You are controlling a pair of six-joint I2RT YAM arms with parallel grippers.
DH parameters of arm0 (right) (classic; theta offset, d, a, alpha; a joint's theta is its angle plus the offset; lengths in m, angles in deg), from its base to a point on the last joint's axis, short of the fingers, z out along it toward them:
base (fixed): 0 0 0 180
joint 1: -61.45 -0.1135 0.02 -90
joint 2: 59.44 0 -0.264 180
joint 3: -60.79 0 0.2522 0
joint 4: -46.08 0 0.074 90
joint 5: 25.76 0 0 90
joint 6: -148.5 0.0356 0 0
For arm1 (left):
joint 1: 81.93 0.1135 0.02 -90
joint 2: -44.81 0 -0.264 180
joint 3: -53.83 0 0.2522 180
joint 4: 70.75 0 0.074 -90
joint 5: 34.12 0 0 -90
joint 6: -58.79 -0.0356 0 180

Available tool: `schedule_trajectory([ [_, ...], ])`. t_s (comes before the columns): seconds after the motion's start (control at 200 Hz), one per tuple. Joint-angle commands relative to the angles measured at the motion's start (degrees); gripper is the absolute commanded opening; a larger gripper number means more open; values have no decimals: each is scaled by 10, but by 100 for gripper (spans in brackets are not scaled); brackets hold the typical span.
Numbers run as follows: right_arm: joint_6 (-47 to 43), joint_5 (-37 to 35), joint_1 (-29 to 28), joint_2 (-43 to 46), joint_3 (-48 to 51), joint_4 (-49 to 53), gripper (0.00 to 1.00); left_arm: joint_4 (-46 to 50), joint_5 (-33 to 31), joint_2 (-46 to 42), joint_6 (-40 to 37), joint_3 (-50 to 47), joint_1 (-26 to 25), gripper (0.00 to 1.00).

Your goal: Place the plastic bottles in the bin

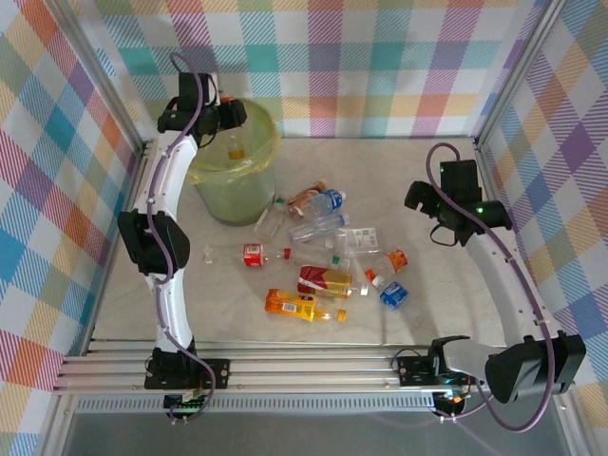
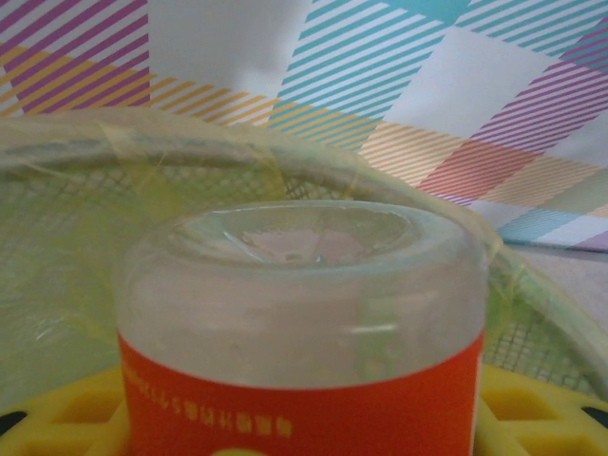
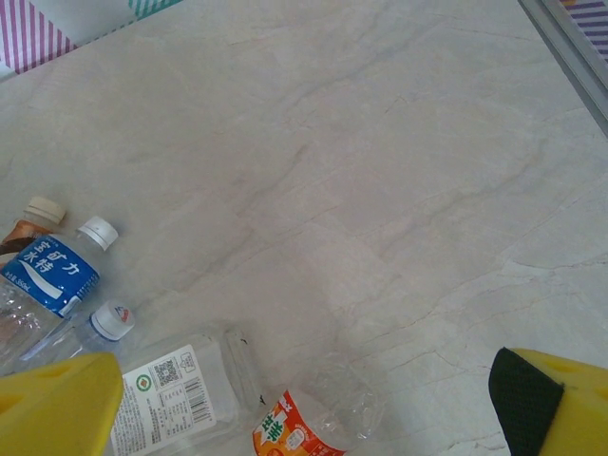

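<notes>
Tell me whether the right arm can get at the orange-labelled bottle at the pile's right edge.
Likely yes: the open right gripper hangs over bare table near the orange-labelled bottle, nothing lying over it.

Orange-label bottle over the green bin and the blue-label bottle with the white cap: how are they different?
The clear plastic bottle with the orange label is gripped in the left pincer over the round pale-green bin; the clear plastic bottle with the blue label lies flat on the pale marble table. One label is orange, the other blue. Both are clear plastic.
</notes>
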Motion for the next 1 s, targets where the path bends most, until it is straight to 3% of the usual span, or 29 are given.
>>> schedule_trajectory([
  [0.0,-5,1,-3,8,-17,8,100,7,0,9,-14,24,-5,32],
  [0.55,4,25,-3,-7,-17,-20,100,57,-34,-9,-30,17,-15,32],
  [0.995,9,40,-4,-14,-8,3,100,64,-44,-56,-14,-103,-18,35],
])
